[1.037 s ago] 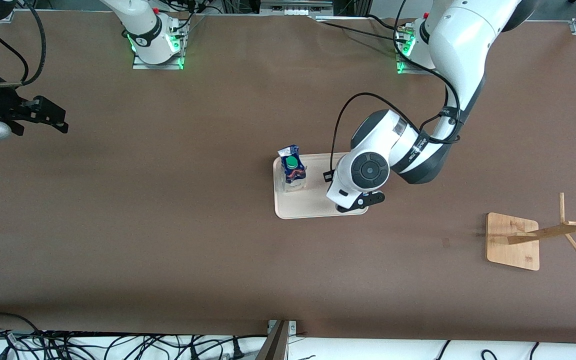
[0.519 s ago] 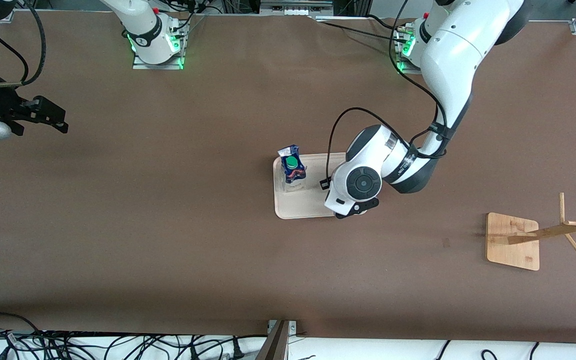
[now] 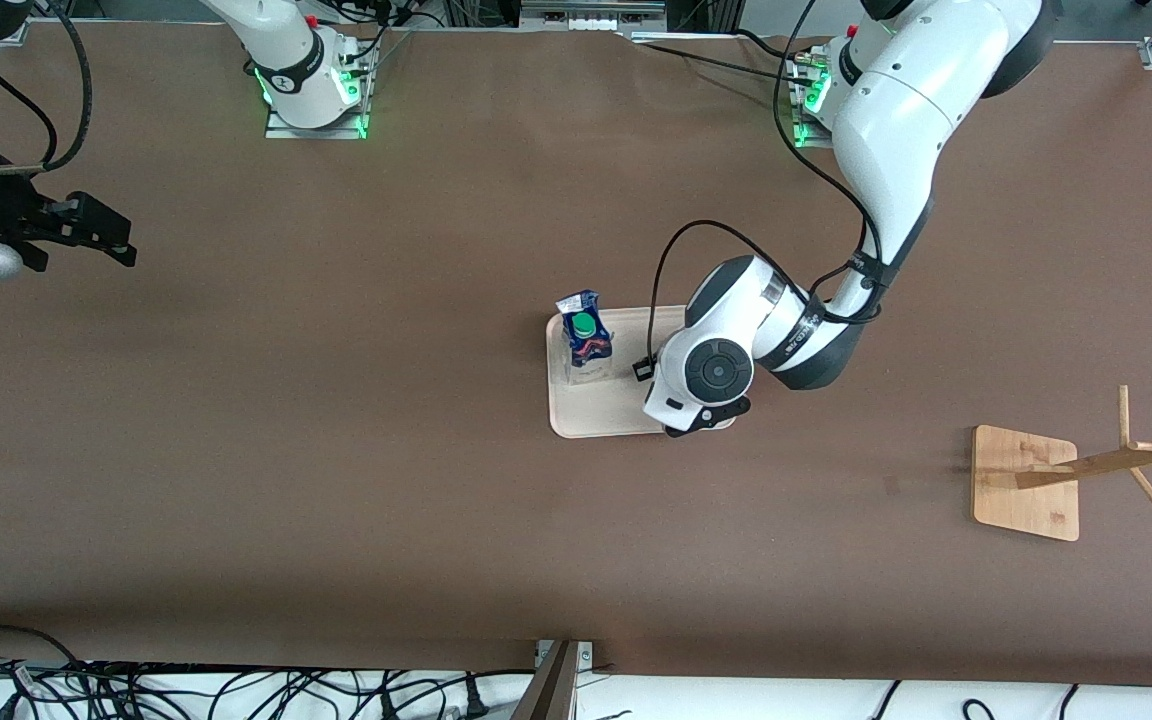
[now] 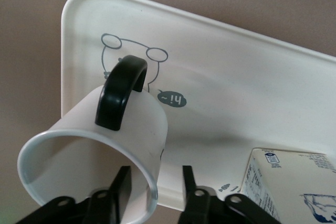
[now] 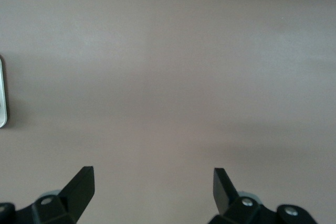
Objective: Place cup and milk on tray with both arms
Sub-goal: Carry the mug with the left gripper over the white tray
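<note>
Surface: brown, w/ both arm bases along its top edge in front view.

Tray: cream, rounded corners, near centre of surface, long axis running between the two arms' ends. Bunny drawing and "hi" bubble show on its floor in left wrist view.

Milk: upright on tray, at the corner toward right arm's end and toward the bases; green cap up. Carton side also seen in left wrist view.

Cup: tilted, mouth toward wrist cam, black handle pointing at the bunny drawing. Hidden under the arm in front view. Whether its base touches tray: can't tell.

Left end effector: over tray end toward left arm's end, near the edge closest to front cam; fingers opening around cup's rim wall, one inside, one outside.

Right end effector: waits over bare surface at right arm's end; fingers spread wide, holding nothing. Also in front view.

Wooden rack: near left arm's end of surface.
</note>
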